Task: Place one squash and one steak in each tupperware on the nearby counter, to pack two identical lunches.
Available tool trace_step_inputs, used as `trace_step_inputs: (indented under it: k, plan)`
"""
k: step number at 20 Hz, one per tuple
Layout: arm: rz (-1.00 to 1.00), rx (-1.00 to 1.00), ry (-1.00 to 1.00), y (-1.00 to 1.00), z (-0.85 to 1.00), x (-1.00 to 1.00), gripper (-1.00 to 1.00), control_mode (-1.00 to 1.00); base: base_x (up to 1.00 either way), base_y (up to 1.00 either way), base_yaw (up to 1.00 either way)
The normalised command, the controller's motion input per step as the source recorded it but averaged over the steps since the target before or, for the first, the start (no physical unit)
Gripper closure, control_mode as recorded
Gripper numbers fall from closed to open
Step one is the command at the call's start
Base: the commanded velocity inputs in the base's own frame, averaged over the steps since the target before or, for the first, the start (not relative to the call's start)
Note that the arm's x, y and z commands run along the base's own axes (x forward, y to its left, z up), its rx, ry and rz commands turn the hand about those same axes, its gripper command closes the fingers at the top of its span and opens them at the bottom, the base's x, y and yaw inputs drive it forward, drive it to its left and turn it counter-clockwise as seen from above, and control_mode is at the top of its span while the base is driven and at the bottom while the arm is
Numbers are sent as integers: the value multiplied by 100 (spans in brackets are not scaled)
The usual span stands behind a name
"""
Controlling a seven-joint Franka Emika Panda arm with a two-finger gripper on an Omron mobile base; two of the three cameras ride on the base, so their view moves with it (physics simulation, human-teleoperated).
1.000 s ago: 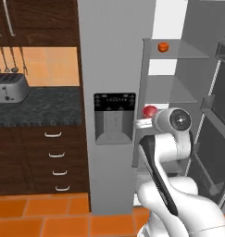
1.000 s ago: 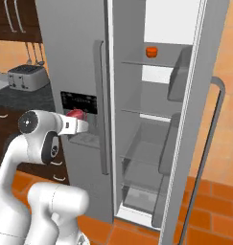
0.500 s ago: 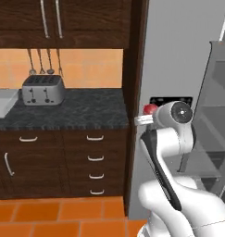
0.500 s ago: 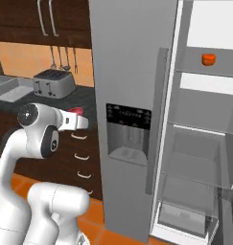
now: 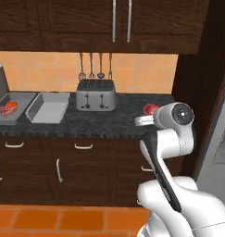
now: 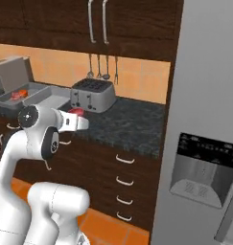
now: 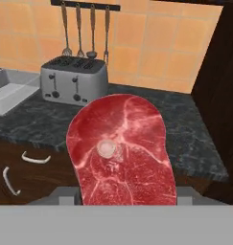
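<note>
At the far left of the left base view, a tupperware on the dark table holds a red steak and an orange-red squash. Just to its right sits a second tupperware, then a silver toaster at centre. Right of centre, the hand is clamped on a second steak, the marbled red slab at the middle of the hand view.
</note>
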Motion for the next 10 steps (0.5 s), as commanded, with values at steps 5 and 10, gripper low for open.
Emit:
trace_step_inputs:
  k: [5, 10]
  plan:
    - [0, 0, 0, 0, 0, 0, 100, 100, 100, 100, -2]
    - [0, 0, 0, 0, 0, 0, 100, 100, 92, 100, -13]
